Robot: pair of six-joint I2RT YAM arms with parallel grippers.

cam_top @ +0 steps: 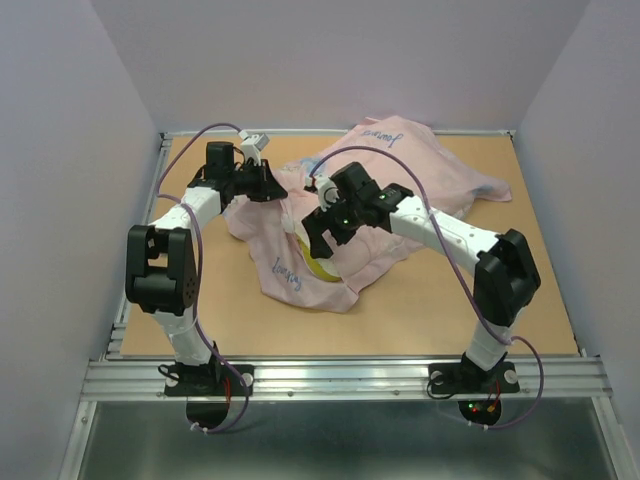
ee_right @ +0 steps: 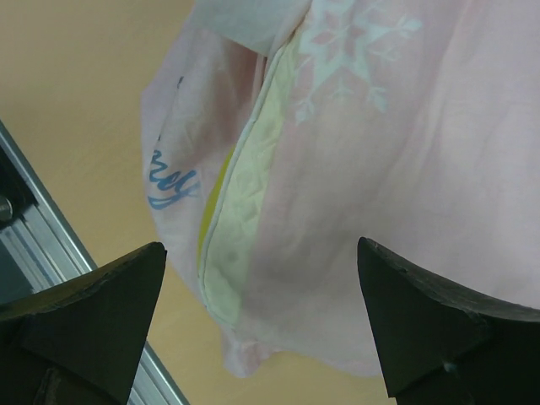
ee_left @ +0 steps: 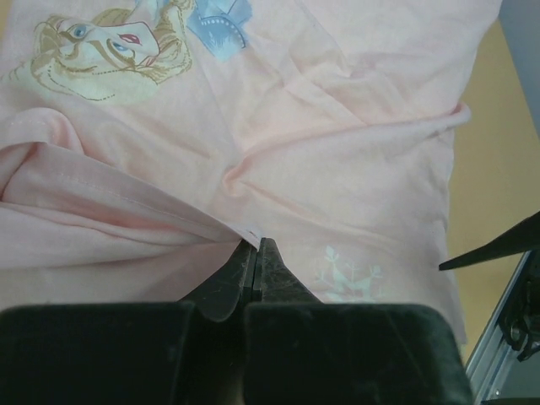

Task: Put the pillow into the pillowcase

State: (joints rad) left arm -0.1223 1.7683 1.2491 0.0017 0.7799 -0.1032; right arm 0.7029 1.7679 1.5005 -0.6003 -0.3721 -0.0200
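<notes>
The left gripper [ee_left: 256, 246] is pressed together and pinches a fold of the pillowcase [ee_left: 354, 152]. The right gripper [ee_right: 261, 251] is spread wide. Just ahead of it, the pillow [ee_right: 245, 190] peeks from the case.

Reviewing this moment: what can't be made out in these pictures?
- Pillow: the pillowcase covers most of it in every view, so how far in it sits is unclear.
- Blue script: in the right wrist view a fold cuts it off, and in the top view it is too small to read.
- Left pincer: in the top view its tips are too small and dark to tell what they pinch.
</notes>
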